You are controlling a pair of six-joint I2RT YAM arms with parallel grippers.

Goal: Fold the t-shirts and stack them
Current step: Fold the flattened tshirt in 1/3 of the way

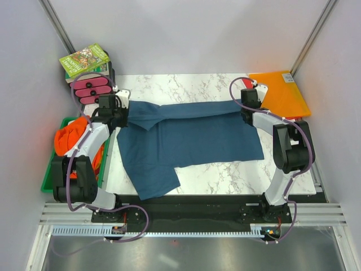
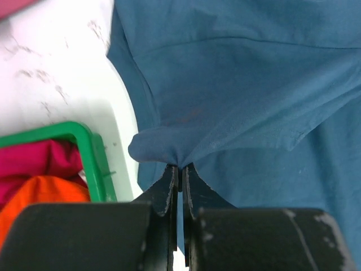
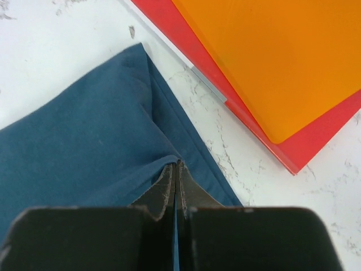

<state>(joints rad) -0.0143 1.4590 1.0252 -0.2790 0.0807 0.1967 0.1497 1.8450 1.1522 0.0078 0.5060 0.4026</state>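
A: Start from the blue t-shirt (image 1: 192, 141), spread over the middle of the table (image 1: 225, 178), far part doubled over, a loose flap toward the near left corner. Beyond the left edge, see the orange and magenta t-shirts (image 1: 70, 138) heaped in the green bin (image 1: 47, 182).

B: And the grips?

A: Look at the left gripper (image 2: 179, 168), pinched shut on a bunched tip of blue cloth near the far left. Same for the right gripper (image 3: 176, 165), clamped on the hem near the far right corner, beside the red folder (image 3: 307, 155) and orange folder (image 3: 282, 62).

B: Then bring both ends toward the near edge together, level, cloth taut between. Lift just clear, no dragging. Lay the fold square before letting go. Mind the flap.
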